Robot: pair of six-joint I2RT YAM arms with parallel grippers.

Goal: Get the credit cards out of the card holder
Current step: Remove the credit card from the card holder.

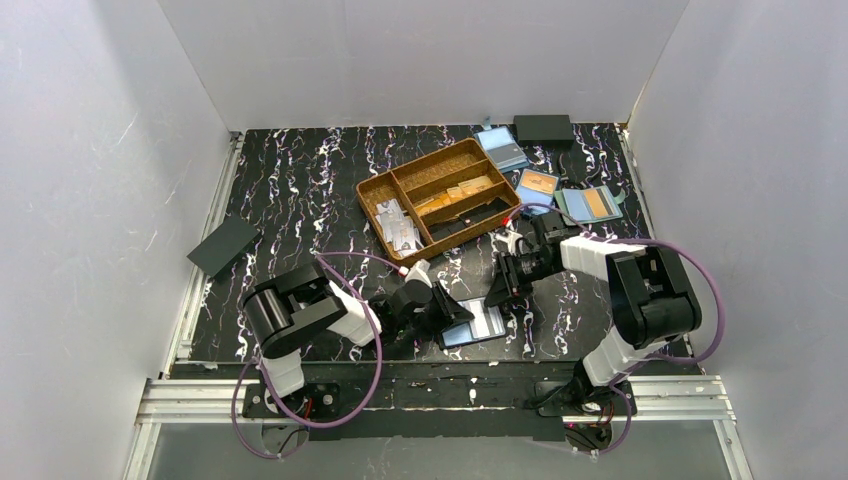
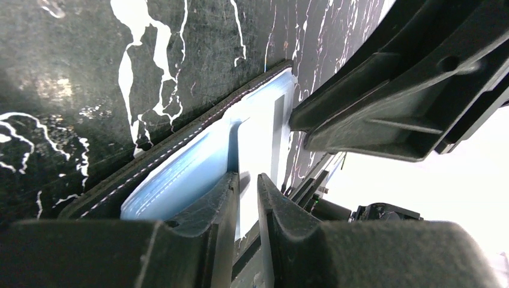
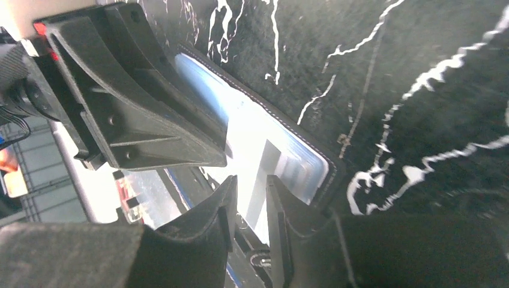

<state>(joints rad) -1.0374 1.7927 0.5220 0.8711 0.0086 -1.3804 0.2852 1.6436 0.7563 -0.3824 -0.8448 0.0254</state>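
**A:** Nearest the bases, we are finding the card holder [image 1: 478,325] lying open and flat on the marbled table [image 1: 300,180], blue lining up, between the two grippers.

**B:** Agreed. We are seeing a pale credit card [image 2: 258,138] lying on that lining, partly out of its pocket by our reading.

**A:** The left gripper [image 2: 246,180] is standing narrow, a slit showing between its fingers, with the card's edge right at the tips. We cannot tell whether the pads are touching it.

**B:** The right gripper [image 3: 251,183] is likewise narrow, poised at the holder's other side. Whether it is gripping or hovering, we cannot tell.

**A:** So we are judging the step to be the pull itself: one card coming out of the open holder.

**B:** The next move is calling for a firm pinch on the card alone. Then comes a flat slide along the pocket, with the other gripper pinning the holder so it is not dragging along.

**A:** Farther out, the brown divided tray [image 1: 372,190] is holding pale cards [image 1: 400,225] in its near-left compartment and orange-tan cards [image 1: 460,192] in the middle one.

**B:** Beyond it, blue holders [image 1: 590,205] are lying towards the far right corner, close together.
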